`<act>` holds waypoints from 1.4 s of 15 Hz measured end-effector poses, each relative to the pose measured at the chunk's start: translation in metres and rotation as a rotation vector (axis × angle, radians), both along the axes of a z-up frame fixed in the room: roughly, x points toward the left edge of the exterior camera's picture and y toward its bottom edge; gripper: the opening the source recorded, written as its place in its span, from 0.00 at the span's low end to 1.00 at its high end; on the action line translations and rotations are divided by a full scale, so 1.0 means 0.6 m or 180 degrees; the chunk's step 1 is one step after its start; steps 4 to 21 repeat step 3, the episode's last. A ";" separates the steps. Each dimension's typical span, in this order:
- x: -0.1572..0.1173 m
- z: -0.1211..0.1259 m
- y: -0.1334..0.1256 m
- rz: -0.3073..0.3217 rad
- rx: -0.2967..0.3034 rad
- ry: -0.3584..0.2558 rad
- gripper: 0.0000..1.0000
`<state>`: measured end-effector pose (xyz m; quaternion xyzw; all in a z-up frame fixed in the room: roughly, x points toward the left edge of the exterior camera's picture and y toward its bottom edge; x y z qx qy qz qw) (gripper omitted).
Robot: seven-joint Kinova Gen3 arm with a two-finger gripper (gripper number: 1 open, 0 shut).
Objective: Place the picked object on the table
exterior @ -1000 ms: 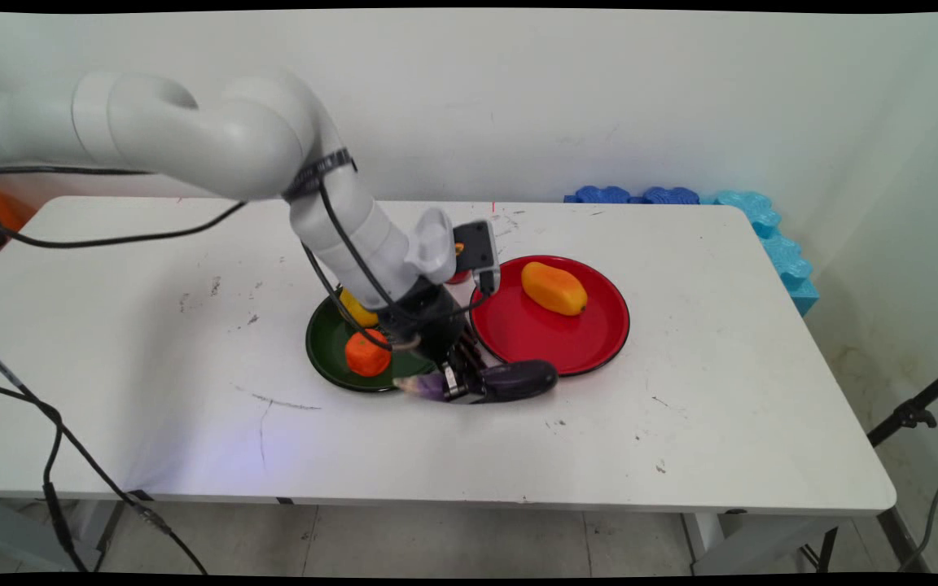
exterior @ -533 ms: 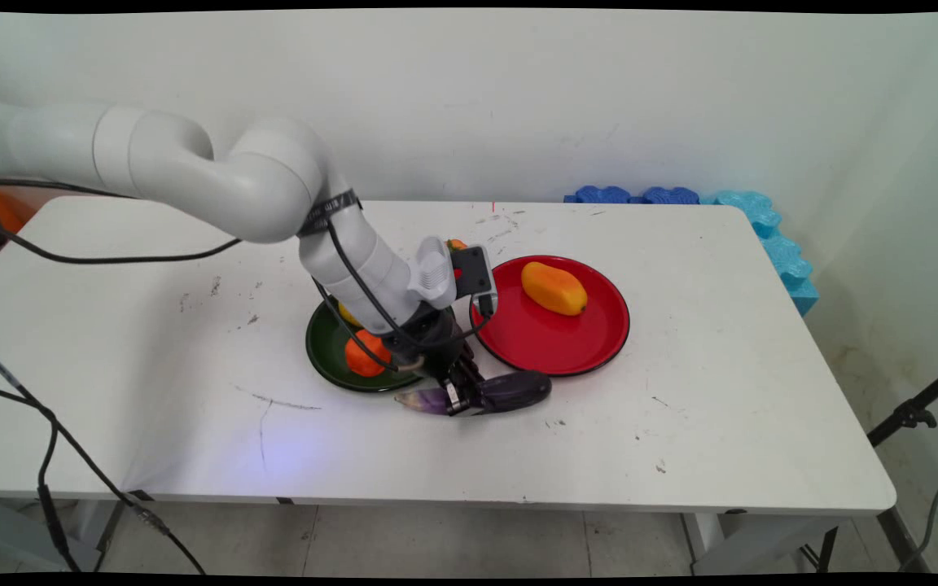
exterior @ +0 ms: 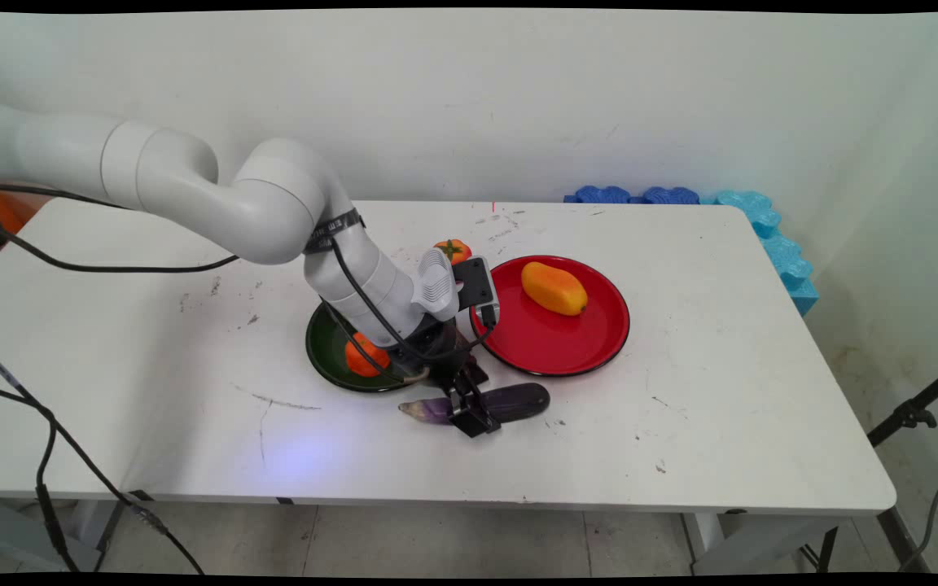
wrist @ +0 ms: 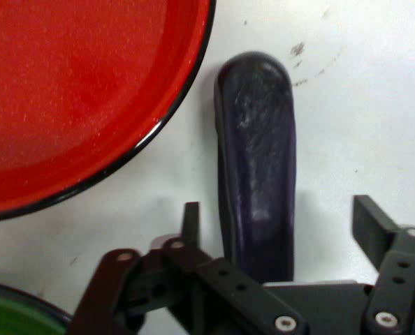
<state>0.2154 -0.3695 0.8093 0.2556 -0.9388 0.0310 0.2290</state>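
Your black two-finger claw (exterior: pixel 469 413) now lower than a second ago, down at white desk (exterior: pixel 721 391), fingers (wrist: pixel 372 220) spread apart either side of dark purple glossy eggplant (wrist: pixel 258 174). Not clamped; eggplant lies flat on desk. Red round plate (exterior: pixel 591 342) just beyond claw; dark green plate (exterior: pixel 322 358) with orange fruit (exterior: pixel 363 356) beside it.

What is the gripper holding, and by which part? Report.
Nothing. The gripper straddles the purple eggplant near its middle, fingers open, a gap on each side.
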 end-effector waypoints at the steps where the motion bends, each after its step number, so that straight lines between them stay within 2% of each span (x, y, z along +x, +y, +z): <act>1: 0.000 0.002 0.000 -0.0010 -0.0014 0.0011 1.00; 3: 0.002 0.015 -0.001 -0.0002 -0.0041 0.0059 1.00; 21: 0.002 0.015 -0.001 -0.0002 -0.0041 0.0059 1.00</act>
